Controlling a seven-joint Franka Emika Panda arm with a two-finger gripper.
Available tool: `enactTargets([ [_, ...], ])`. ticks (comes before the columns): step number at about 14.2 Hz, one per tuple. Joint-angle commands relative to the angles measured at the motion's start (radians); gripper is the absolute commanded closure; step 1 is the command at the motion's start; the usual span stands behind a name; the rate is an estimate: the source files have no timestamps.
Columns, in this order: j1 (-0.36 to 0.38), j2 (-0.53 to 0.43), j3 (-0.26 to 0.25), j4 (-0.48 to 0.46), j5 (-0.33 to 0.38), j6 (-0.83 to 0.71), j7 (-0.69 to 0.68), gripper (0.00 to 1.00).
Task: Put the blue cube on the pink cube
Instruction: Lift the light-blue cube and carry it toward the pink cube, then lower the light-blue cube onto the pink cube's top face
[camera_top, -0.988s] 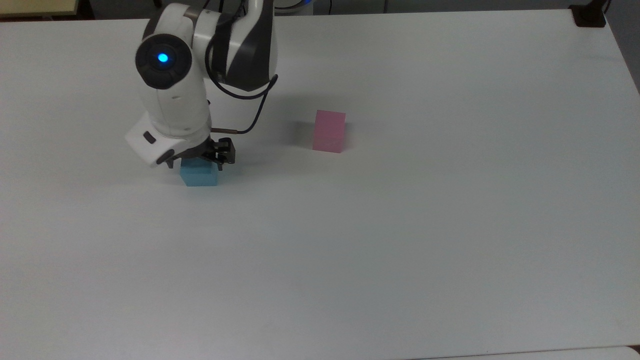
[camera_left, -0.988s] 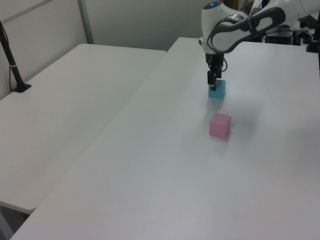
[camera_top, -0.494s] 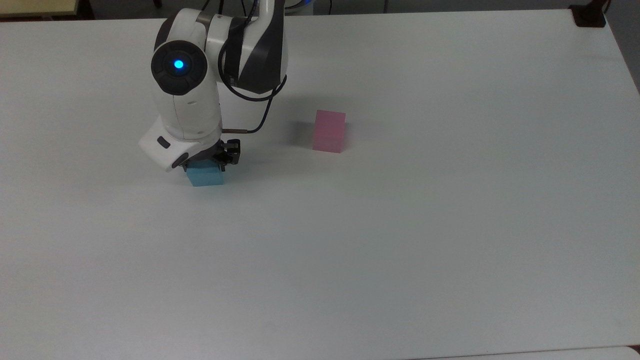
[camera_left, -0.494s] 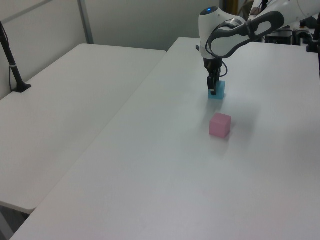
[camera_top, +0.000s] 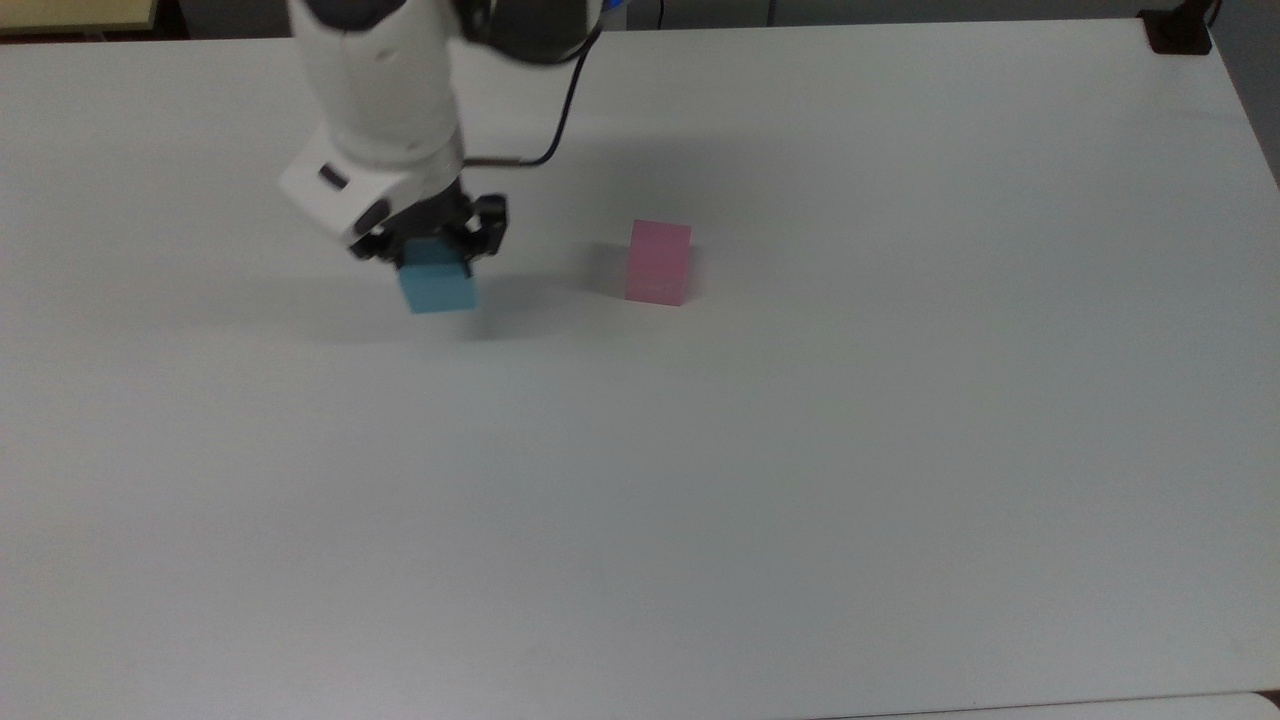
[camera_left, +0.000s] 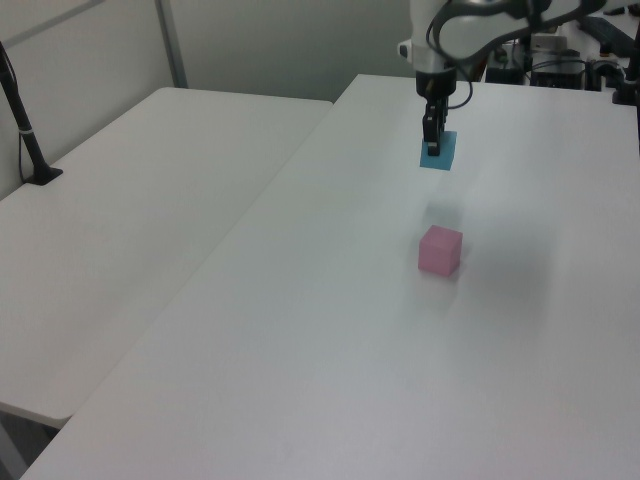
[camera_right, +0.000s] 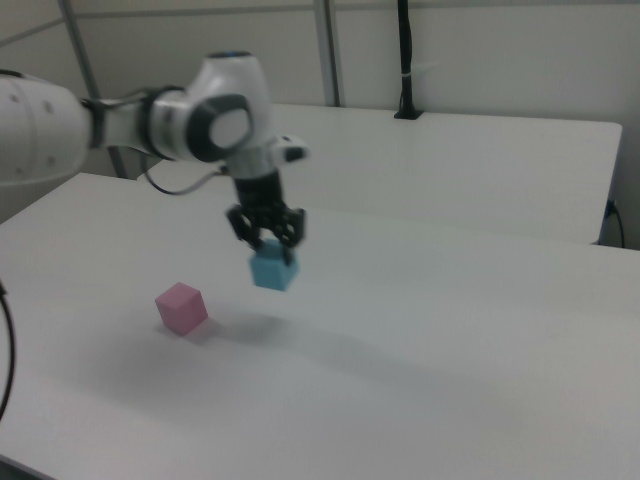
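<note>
A: In the top view, arm cut off by the upper edge; gripper (camera_top: 432, 243) clamps the blue cube (camera_top: 437, 284), left of the pink cube (camera_top: 658, 262).

B: Right view: blue cube (camera_right: 273, 268) held above the table (camera_right: 430, 340), wrist pointing down, pink cube (camera_right: 181, 307) apart.

white table (camera_top: 800, 500), second table (camera_left: 130, 200), pale wall (camera_right: 500, 50)

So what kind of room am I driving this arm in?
Likely a robotics lab or test cell: bare white tables pushed together, a pole clamped to one table's edge, and cabling and equipment behind the arm.
</note>
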Motion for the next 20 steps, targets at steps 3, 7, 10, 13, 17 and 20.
enactTargets([
  [3, 0.178, -0.089, 0.033, -0.116, 0.002, -0.013, 0.226, 0.87],
  [7, 0.233, -0.077, 0.082, -0.120, -0.010, -0.027, 0.310, 0.86],
  [10, 0.247, -0.051, 0.084, -0.120, -0.021, -0.047, 0.315, 0.83],
  [13, 0.257, -0.026, 0.088, -0.122, -0.044, -0.048, 0.318, 0.71],
  [17, 0.258, -0.038, 0.090, -0.131, -0.105, -0.137, 0.359, 0.00],
  [20, 0.246, -0.104, 0.143, -0.071, -0.150, -0.212, 0.630, 0.00],
])
